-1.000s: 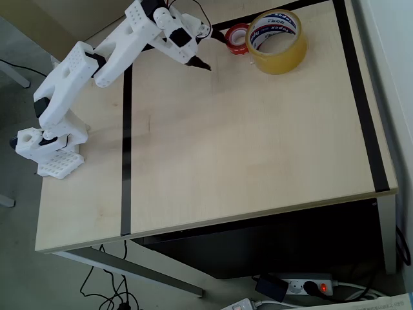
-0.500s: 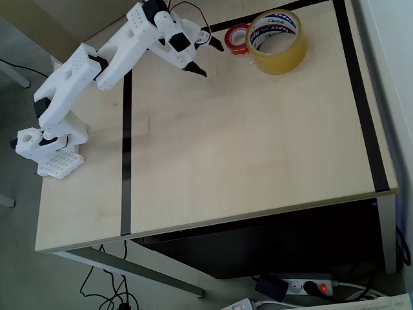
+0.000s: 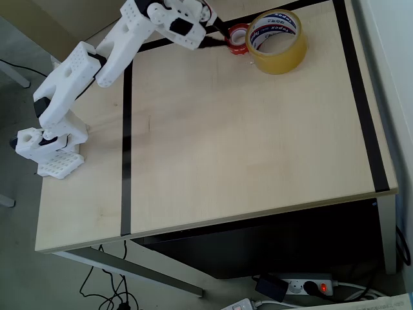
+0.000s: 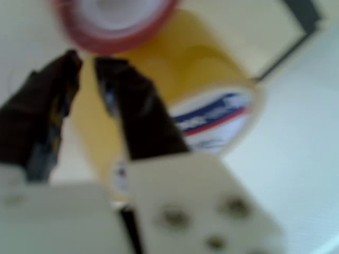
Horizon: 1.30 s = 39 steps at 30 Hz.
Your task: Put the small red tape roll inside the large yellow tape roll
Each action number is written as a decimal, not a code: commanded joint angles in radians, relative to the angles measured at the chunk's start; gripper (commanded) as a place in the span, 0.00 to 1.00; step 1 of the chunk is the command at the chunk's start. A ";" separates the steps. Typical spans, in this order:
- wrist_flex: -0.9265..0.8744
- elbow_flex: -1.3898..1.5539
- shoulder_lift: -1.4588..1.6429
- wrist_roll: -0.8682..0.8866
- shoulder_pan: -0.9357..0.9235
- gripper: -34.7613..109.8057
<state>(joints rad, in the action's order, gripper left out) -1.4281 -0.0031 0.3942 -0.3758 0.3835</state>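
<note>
Overhead view: the large yellow tape roll stands at the table far edge, the small red tape roll touching its left side. The gripper sits just left of the red roll, fingers nearly closed, holding nothing. Advise opening and straddling the red rim before closing. The wrist view is blurred and cuts off the red roll, so contact is unconfirmed.

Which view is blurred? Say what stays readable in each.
Wrist view: soft and smeared; the dark fingers, red tape roll and yellow tape roll show as shapes, lettering unreadable. Overhead view: sharp, evenly lit; gripper beside both rolls, faint shadows.
</note>
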 commanded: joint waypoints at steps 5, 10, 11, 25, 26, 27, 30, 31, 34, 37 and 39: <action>0.216 -0.077 0.049 0.026 0.031 0.24; 0.253 -0.054 0.014 0.026 0.018 0.24; 0.256 -0.041 0.012 0.026 0.015 0.24; 0.069 -0.021 -0.107 0.040 -0.061 0.24; 0.028 -0.028 -0.106 0.038 -0.066 0.24; -0.017 -0.034 -0.101 0.034 -0.071 0.24; -0.149 -0.043 -0.069 0.031 -0.087 0.24; -0.190 -0.058 -0.060 0.031 -0.092 0.24; -0.268 -0.130 -0.054 0.031 -0.107 0.24; -0.275 -0.176 -0.049 0.031 -0.117 0.24; -0.272 -0.209 -0.037 0.035 -0.115 0.24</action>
<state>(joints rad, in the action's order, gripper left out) -1.6858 -0.1104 0.2669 -0.3451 0.2777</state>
